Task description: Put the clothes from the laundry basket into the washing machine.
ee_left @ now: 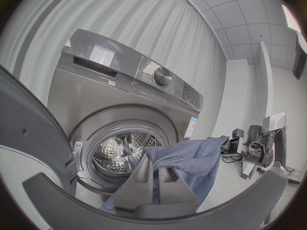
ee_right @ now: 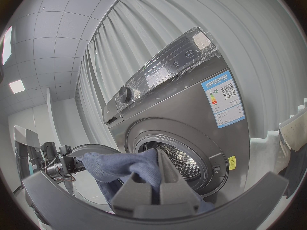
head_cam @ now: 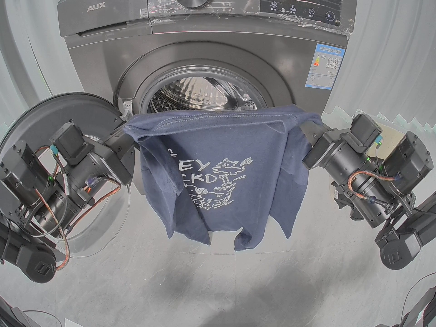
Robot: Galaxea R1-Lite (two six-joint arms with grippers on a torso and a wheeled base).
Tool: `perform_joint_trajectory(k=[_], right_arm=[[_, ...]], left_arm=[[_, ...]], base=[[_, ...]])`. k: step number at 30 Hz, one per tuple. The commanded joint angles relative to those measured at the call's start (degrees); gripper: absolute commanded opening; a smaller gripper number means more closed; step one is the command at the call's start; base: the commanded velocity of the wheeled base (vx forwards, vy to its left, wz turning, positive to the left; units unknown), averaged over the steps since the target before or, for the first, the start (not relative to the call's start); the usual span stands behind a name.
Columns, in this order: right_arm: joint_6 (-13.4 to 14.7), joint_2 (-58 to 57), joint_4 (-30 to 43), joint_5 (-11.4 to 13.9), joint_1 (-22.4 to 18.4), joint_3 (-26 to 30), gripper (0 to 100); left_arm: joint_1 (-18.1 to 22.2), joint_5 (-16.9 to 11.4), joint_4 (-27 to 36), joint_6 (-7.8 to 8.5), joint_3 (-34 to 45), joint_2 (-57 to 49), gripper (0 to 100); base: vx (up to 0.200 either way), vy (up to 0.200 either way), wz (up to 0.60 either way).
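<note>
Both arms are up in front of the washing machine [head_cam: 204,46]. Its door [head_cam: 50,119] is swung wide open on the robot's left.

The navy T-shirt [head_cam: 218,173] is stretched between the two grippers like a banner. Its top edge runs across the low part of the drum opening [head_cam: 204,94]. The rest hangs down in front of the machine, off the floor, printed side facing the robot.

Left gripper [head_cam: 128,134] is clamped on the shirt's left top corner, with fabric pinched between the fingers [ee_left: 140,179]. Right gripper [head_cam: 308,130] is doing the same on the other corner, jaws closed on a bunched fold.

My read on the step: the shirt has been brought to the machine and this is the insert phase. The shirt is outside the drum, and I can't see any of it past the door seal.

What the next move likely needs:
- Bring the grippers closer together. The held span is clearly wider than the round opening, so it looks too wide to go in cleanly.
- Push both forward through the opening, deep enough that the hanging body follows over the lip.
- Only then let go with both.

Risks:
- The hem may drape over the seal and stay outside.
- The left arm sits close to the open door, so clearance there needs watching.
</note>
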Motion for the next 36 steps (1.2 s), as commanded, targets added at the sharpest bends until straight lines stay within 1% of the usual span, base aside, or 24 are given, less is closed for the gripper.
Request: perform_joint_trajectory(k=[1, 4, 5, 9, 10, 12, 13, 15, 16, 17, 19, 23, 25, 28, 33, 36], right_arm=[[0.0, 0.47, 0.01, 0.05, 0.17, -0.03, 0], [0.08, 2.23, 0.01, 0.14, 0.26, -0.03, 0], [0.26, 3.46, 0.01, 0.05, 0.34, 0.06, 0], [0.52, 4.77, -0.17, 0.05, 2.28, 0.93, 0], [1.05, 4.95, -0.17, -0.13, 2.54, 0.41, 0], [1.67, 5.21, -0.08, -0.13, 2.63, 0.14, 0], [2.02, 5.39, -0.08, -0.13, 2.89, 0.14, 0], [2.02, 5.65, -0.08, -0.13, 3.33, 0.23, 0], [2.02, 6.36, 0.01, -0.13, 4.3, 0.76, 0], [2.1, 6.8, 0.01, -0.22, 5.09, 1.11, 100], [2.02, 7.85, 0.01, -0.13, 6.59, 2.6, 100], [1.31, 10.93, 0.01, -0.04, 9.49, 7.26, 100], [1.31, 13.04, 0.01, -0.04, 10.36, 7.97, 100], [1.05, 16.11, 0.01, -0.04, 10.8, 7.35, 100], [0.61, 21.12, 0.01, 0.05, 10.8, 3.66, 100], [0.79, 22.35, 0.01, 0.14, 12.3, 3.75, 100]], left_arm=[[-0.84, -0.17, 0.08, 0.05, -0.35, 0.42, 0], [-1.46, -1.75, 0.17, 0.05, -0.35, 1.91, 0], [-2.69, -2.89, -0.1, 0.05, -0.27, 3.32, 0], [-4.98, -3.07, -0.18, 0.14, -1.85, 4.63, 0], [-5.24, -3.16, -0.18, 0.05, -2.55, 4.72, 0], [-5.33, -3.33, -0.1, 0.05, -3.25, 4.72, 0], [-5.33, -3.51, 0.43, 0.05, -5.54, 4.72, 0], [-5.33, -3.51, 0.69, -0.03, -6.86, 4.9, 0], [-5.59, -3.42, 0.43, -0.03, -7.47, 5.86, 0], [-6.03, -3.07, -0.01, -0.03, -7.3, 6.3, 0], [-6.56, -2.63, -0.36, -0.03, -7.21, 6.74, 0], [-6.21, -2.02, -0.71, -0.21, -8.88, 5.95, 0], [-6.47, -1.14, -0.62, -0.21, -9.49, 5.34, 0], [-6.65, -0.78, -0.45, -0.12, -9.41, 4.9, 0], [-7.17, -0.78, -0.62, -0.03, -8.97, 5.16, 0], [-7.35, -0.7, -0.71, -0.12, -9.05, 5.25, 0]], base=[[0.0, 0.0, 0.0], [0.0, 0.0, 0.0], [0.0, 0.0, 0.0], [0.0, 0.0, 0.0], [0.0, 0.0, 0.0], [0.0, 0.0, 0.0], [0.0, 0.0, 0.0], [0.0, 0.0, 0.0], [0.0, 0.0, 0.0], [0.0, 0.0, 0.0], [0.0, 0.0, 0.0], [0.0, 0.0, 0.0], [0.0, 0.0, 0.0], [0.0, 0.0, 0.0], [0.0, 0.0, 0.0], [0.0, 0.0, 0.0]])
